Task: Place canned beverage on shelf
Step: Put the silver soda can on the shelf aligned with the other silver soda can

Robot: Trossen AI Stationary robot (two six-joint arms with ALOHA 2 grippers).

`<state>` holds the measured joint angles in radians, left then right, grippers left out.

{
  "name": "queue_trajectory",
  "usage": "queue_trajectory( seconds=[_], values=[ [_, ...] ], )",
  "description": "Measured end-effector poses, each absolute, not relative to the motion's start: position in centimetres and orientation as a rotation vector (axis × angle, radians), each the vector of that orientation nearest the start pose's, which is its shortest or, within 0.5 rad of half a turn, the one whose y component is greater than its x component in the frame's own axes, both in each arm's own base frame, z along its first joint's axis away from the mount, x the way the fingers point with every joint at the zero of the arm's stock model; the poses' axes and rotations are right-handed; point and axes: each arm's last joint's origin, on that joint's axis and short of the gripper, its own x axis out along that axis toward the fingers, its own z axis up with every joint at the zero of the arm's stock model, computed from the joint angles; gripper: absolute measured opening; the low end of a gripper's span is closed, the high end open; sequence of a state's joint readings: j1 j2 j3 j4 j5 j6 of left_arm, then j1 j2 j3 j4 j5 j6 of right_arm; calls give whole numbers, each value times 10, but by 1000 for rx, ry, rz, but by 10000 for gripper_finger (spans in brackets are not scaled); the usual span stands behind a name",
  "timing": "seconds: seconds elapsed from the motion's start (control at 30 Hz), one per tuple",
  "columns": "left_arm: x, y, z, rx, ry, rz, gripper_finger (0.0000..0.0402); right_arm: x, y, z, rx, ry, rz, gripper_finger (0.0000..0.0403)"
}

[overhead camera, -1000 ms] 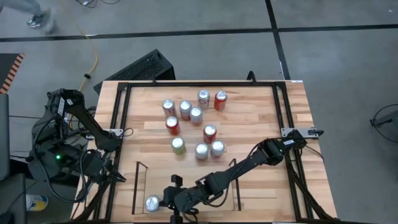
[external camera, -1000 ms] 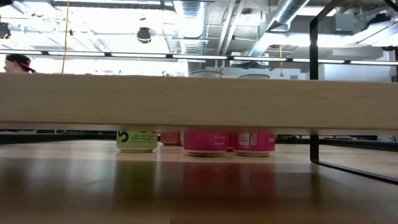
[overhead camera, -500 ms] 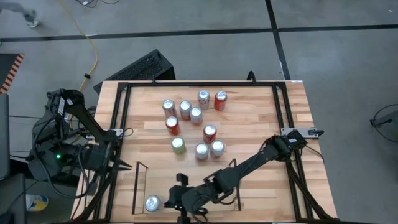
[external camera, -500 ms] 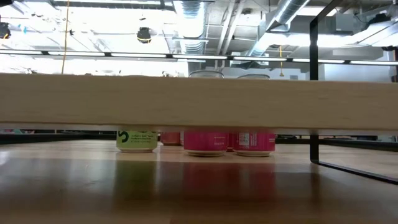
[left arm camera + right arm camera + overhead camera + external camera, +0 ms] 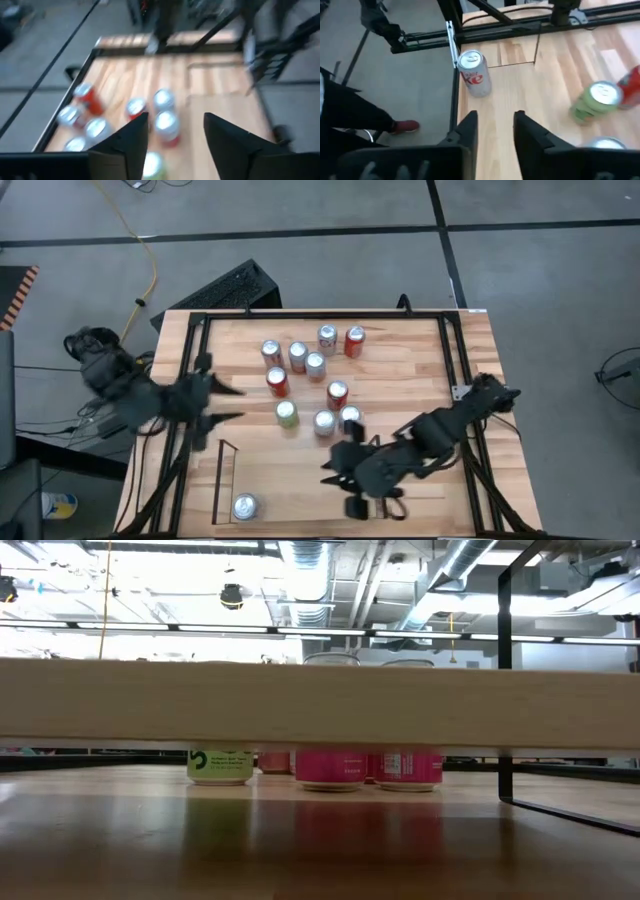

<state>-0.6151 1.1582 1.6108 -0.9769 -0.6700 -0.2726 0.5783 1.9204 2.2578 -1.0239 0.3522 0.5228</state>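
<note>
Wooden table (image 5: pixel 420 370) — eleven cans (image 5: pixel 315 366), one inside the shelf (image 5: pixel 225 480).

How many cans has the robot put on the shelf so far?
One silver can already stands on the shelf. Both hands, left and right, are open and hold nothing. Ten cans are left on the table.

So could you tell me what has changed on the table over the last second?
The right gripper backed away from the silver can on the shelf, fingers opening. The left gripper swung in over the table, open. The cluster of cans stayed put.
</note>
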Motion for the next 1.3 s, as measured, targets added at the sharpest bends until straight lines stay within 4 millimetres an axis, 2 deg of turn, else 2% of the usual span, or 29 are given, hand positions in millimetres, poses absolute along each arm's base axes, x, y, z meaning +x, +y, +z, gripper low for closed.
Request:
queue_trajectory(
  seconds=[0.1,0.23,0.53,0.67,0.8,0.93,1.1,1.3],
  values=[
    [175,-68,452,69,519,178,199,315,202,441,159,655,18,132],
    [189,-34,444,97,626,293,216,300,201,445,114,667,-24,149],
    [221,46,426,-31,702,737,225,297,194,430,123,796,-137,147],
    [239,81,402,-165,834,801,226,297,192,428,154,809,-170,144],
    [255,108,374,-244,971,900,226,295,194,429,159,790,-192,144],
    [275,123,349,-279,1044,963,226,294,194,428,180,786,-221,144],
    [297,129,319,-306,1137,960,226,293,192,427,196,789,-254,144],
    [304,131,303,-305,1217,903,228,290,194,427,181,782,-278,144]
  ],
)
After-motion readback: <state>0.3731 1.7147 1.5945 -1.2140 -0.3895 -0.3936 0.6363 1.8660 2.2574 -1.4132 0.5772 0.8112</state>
